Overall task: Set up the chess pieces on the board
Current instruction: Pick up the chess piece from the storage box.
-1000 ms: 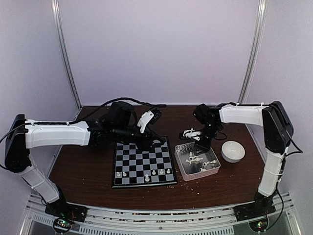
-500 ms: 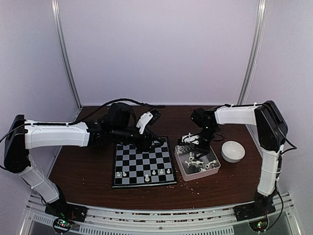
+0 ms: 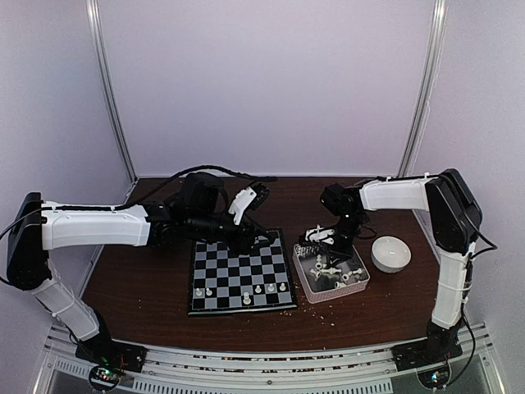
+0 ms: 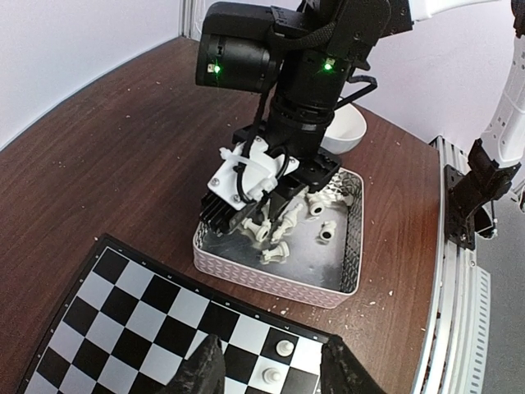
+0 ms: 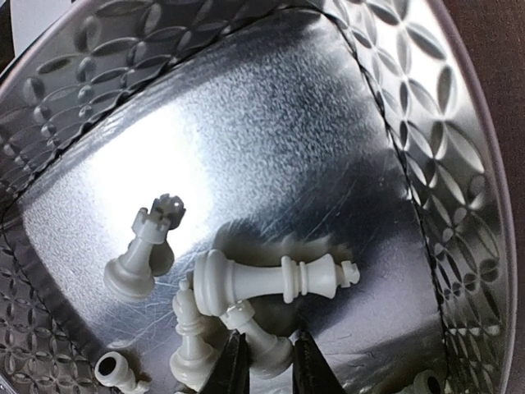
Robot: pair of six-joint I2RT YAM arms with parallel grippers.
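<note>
Right gripper down in the tray, jaws narrowed either side of 1 white chess piece; can't tell if it is pinched. Left gripper part open, empty, above the board. A few chess pieces stand on the board's near rows.

Top external: high, behind the arm bases, tilted down and forward. Takes in the whole table, far off.
Left wrist: low over a corner of the board, left gripper at bottom edge. Faces the right gripper, fairly near.
Right wrist: looks down into the tray, very close. Chess pieces loom large.
All three views share the tray.
</note>
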